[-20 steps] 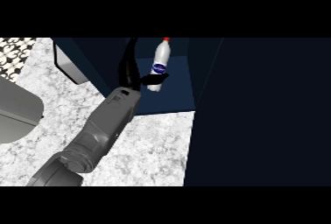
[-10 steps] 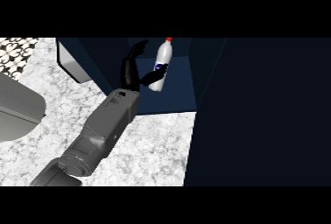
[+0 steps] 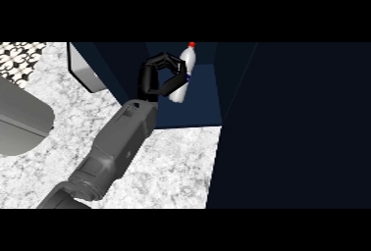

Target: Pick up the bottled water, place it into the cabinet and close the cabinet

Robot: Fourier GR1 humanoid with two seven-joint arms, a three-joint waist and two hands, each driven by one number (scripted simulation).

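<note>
At the far left, a patterned black-and-white surface (image 3: pixel 25 56) occupies the upper corner. Below it, a grey rounded object (image 3: pixel 22 122) rests on the desk (image 3: pixel 174 166), which has a white marbled top.

My forearm (image 3: pixel 109 157) enters from the lower edge and extends diagonally up and to the right, across the desk and into the open cabinet (image 3: pixel 199 105). Which arm this is cannot be determined from the view; only one arm is visible.

My hand (image 3: pixel 161 78) is located inside the dark blue cabinet interior. Its fingers (image 3: pixel 163 60) are curled, and together with the thumb they are closed in an empty ring to the left of the bottled water (image 3: pixel 185 66).

The bottled water is within the cabinet opening, tilted, with its red cap (image 3: pixel 192 44) uppermost and its base pointing down and to the left. The hand hides part of its body. Whether the base contacts the cabinet floor cannot be determined.

To the right of the bottle, a dark blue panel (image 3: pixel 297 127) fills the remainder of the view, from the cabinet opening to the right edge.
</note>
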